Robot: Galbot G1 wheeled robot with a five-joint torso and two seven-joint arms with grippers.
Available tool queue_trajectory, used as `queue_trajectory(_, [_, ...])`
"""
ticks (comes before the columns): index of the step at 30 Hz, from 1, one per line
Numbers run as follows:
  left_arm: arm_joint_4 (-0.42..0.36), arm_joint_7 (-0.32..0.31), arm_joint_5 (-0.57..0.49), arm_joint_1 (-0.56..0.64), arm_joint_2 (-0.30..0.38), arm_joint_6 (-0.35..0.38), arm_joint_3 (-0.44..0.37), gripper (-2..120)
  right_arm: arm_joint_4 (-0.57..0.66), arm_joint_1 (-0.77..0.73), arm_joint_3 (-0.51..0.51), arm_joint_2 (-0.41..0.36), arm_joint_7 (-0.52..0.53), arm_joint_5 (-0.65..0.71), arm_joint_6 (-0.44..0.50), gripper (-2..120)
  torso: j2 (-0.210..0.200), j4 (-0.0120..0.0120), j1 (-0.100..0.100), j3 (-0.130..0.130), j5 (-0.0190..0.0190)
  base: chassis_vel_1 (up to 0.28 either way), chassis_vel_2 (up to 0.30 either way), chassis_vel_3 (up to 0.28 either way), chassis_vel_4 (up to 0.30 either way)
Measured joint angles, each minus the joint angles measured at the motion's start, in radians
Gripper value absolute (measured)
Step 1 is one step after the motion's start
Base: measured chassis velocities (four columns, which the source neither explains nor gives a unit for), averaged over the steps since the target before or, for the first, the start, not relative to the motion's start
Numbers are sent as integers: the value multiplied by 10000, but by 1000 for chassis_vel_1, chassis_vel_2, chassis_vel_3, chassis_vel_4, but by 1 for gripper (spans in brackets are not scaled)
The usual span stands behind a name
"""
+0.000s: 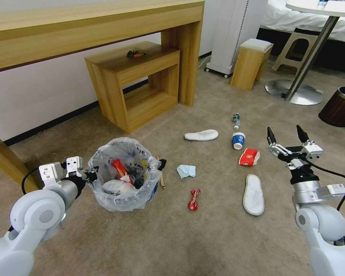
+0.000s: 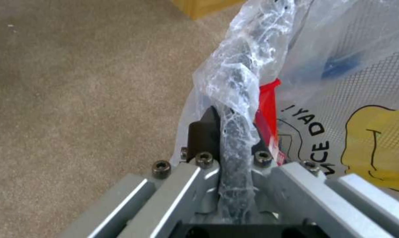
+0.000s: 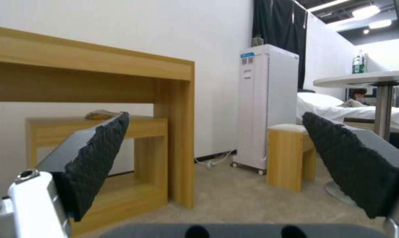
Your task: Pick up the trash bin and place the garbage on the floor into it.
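The trash bin [image 1: 123, 191], lined with a crinkled white bag and holding several bits of litter, is upright at the left on the beige floor [image 1: 203, 237]. My left gripper [image 1: 91, 174] is shut on its rim; the left wrist view shows the bag-covered rim [image 2: 235, 99] pinched in the left gripper [image 2: 232, 124]. On the carpet lie a red wrapper [image 1: 194, 199], a tissue [image 1: 186, 171], a red cup [image 1: 249, 157], a blue cup [image 1: 238, 140], a small bottle [image 1: 236, 120], a stick [image 1: 162, 179] and two white slippers [image 1: 201, 135] [image 1: 253, 193]. My right gripper [image 1: 287, 135] [image 3: 212, 145] hangs open and empty right of the red cup.
A wooden desk [image 1: 84, 27] with a low shelf unit [image 1: 138, 84] stands along the wall behind the bin. Farther back right are a white appliance [image 1: 234, 34], a small wooden stool [image 1: 251, 63], a round table's metal base [image 1: 295, 92] and a brown wood-grain bin [image 1: 339, 106].
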Motion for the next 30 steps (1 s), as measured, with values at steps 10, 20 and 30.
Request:
queue_trajectory(10, [134, -305, 48, 8, 19, 54, -231, 0, -52, 34, -7, 39, -34, -38, 50, 100, 0, 0, 0, 0, 0, -10, 7, 10, -7])
queue_trajectory(20, [137, -343, -70, 144, -20, 108, -770, 0, -91, 110, -25, 99, -64, -71, 58, 100, 0, 0, 0, -1, 1, -57, 52, 53, -54])
queue_trajectory(30, [273, -345, -92, 269, -10, 179, -1021, 0, -97, 120, -14, 102, -71, -71, 101, 100, 0, 0, 0, 0, -1, -60, 66, 61, -71])
